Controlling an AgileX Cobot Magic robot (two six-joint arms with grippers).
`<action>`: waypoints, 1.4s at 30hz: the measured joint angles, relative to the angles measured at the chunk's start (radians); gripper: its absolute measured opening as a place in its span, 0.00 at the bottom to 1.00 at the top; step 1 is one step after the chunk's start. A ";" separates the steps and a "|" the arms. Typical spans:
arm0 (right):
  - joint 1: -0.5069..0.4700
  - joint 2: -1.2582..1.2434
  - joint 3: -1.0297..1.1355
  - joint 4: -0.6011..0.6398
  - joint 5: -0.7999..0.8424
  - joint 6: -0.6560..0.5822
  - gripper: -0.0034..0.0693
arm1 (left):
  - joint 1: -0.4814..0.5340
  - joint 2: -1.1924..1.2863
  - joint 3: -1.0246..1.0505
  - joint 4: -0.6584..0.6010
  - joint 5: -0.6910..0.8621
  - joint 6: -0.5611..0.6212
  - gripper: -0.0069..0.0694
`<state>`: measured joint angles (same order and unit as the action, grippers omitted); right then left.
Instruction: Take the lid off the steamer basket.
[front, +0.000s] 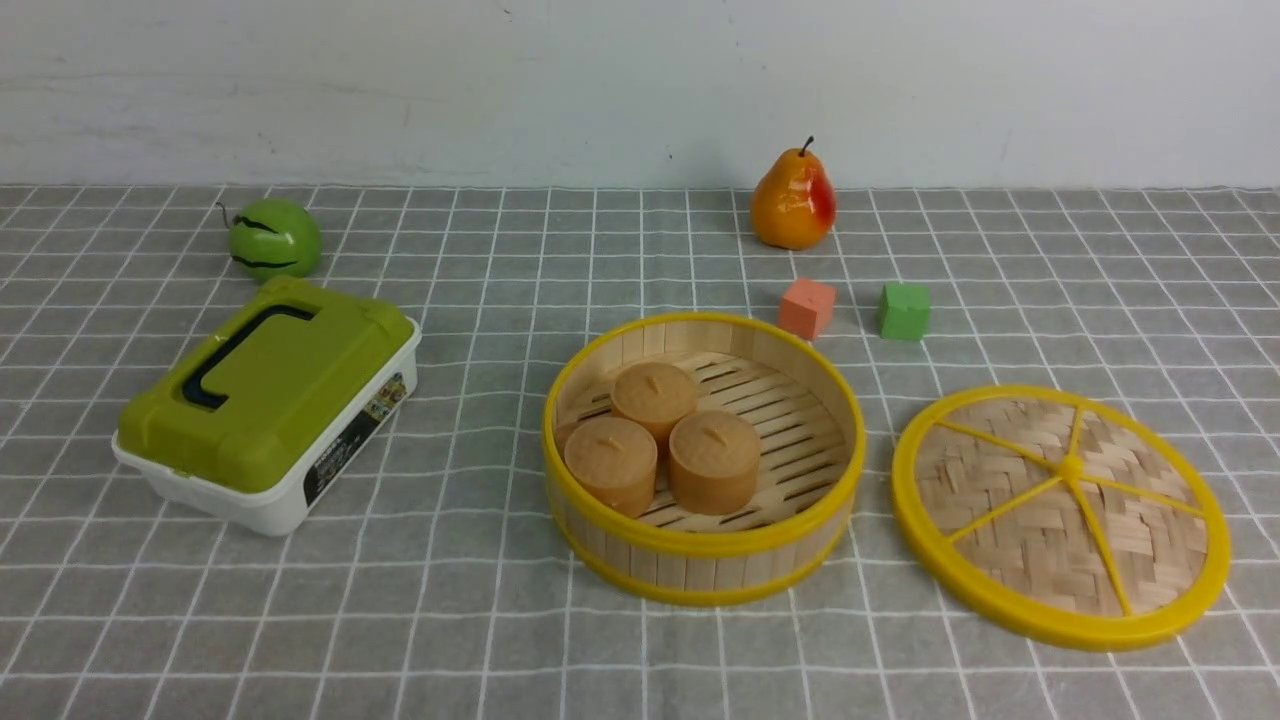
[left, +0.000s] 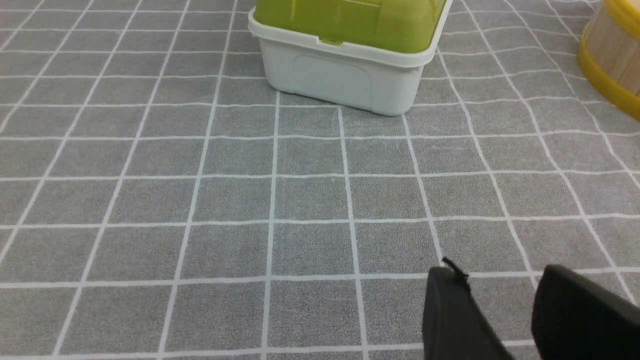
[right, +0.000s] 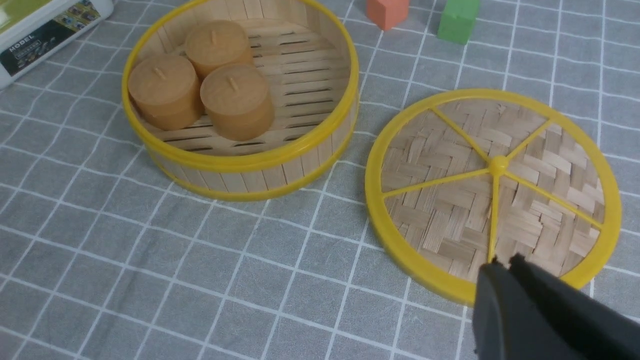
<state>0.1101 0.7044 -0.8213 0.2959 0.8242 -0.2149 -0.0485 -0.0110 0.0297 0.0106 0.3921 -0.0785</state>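
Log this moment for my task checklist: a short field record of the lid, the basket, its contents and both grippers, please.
lid: off, flat on the cloth, right of the basket, apart from it
steamer basket: open, upright
contents: three tan cakes, bunched at its left side
left gripper: fingers apart, empty
right gripper: fingers together, empty, high above the table
task: appears done

Grey checked cloth (front: 640, 650): steamer basket (front: 700, 545), lid (front: 1060, 515), box (front: 270, 400), pear (front: 793, 200), green fruit (front: 274, 238), orange cube (front: 806, 308), green cube (front: 904, 311).
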 joint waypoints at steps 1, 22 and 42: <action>0.000 0.000 0.000 0.000 0.000 0.000 0.03 | 0.000 0.000 0.000 0.000 0.000 0.000 0.40; -0.098 -0.431 0.631 -0.266 -0.680 0.135 0.05 | 0.000 0.000 0.000 0.000 0.000 0.000 0.40; -0.157 -0.715 0.847 -0.274 -0.478 0.305 0.08 | 0.000 0.000 0.000 0.000 0.000 0.000 0.40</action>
<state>-0.0465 -0.0104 0.0253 0.0217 0.3463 0.0898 -0.0485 -0.0110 0.0297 0.0106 0.3921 -0.0785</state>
